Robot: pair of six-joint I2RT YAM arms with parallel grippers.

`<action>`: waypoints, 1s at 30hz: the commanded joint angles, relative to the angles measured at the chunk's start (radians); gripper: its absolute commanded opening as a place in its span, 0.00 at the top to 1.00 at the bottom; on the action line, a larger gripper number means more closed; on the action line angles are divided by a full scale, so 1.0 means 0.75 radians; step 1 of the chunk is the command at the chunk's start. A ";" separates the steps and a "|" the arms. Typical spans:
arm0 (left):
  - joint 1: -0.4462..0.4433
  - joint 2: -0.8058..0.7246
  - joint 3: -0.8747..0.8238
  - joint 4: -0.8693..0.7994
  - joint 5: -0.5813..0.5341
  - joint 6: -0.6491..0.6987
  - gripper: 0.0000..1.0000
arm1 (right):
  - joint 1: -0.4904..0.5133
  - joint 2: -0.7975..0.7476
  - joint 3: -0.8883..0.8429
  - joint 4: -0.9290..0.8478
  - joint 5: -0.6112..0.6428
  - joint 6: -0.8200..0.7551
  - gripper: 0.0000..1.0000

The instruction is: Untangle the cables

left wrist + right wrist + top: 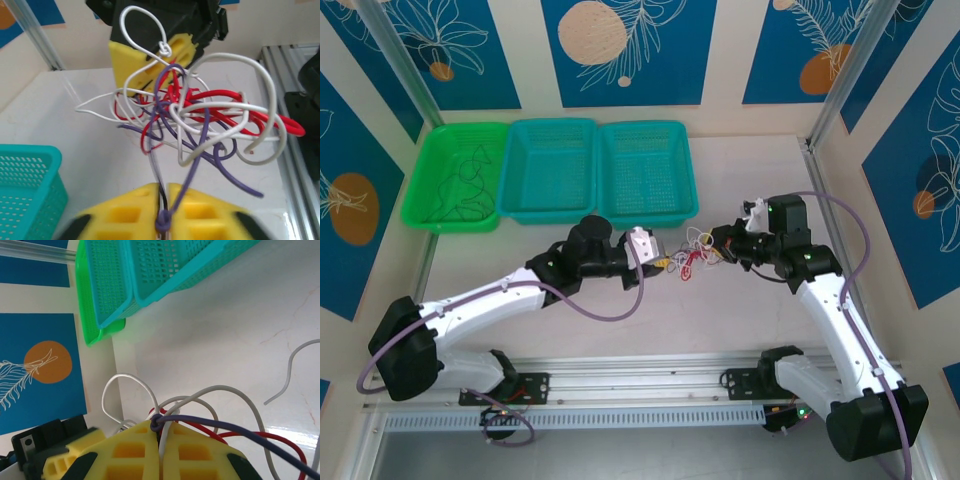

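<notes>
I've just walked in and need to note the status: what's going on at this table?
Two robot arms are working on a tangle of wires held just above the middle of the table. The left gripper and the right gripper are each shut on it from opposite sides, with white, red and purple strands knotted together between them. None of these strands has come free of that knot yet. One black wire lies by itself in the green basket at the far left.
</notes>
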 commanded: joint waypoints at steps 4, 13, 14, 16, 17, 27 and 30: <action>-0.012 -0.091 -0.062 0.034 -0.161 0.031 1.00 | -0.001 0.022 0.014 -0.072 0.060 -0.021 1.00; 0.054 -0.332 -0.099 -0.074 -0.581 -0.060 1.00 | -0.379 0.007 -0.027 -0.403 0.588 -0.211 1.00; 0.077 -0.364 -0.099 -0.095 -0.619 -0.089 1.00 | -0.470 0.000 -0.051 -0.408 0.589 -0.217 1.00; 0.126 -0.426 -0.101 -0.136 -0.671 -0.149 1.00 | -0.642 -0.018 -0.100 -0.387 0.540 -0.227 1.00; 0.152 -0.457 -0.104 -0.156 -0.693 -0.182 1.00 | -0.724 -0.023 -0.121 -0.376 0.515 -0.223 1.00; 0.365 -0.623 -0.115 -0.335 -0.635 -0.344 1.00 | -0.992 -0.018 -0.182 -0.247 0.305 -0.189 1.00; 0.366 -0.599 -0.126 -0.308 -0.465 -0.333 1.00 | -0.803 -0.023 -0.241 -0.154 0.246 -0.163 1.00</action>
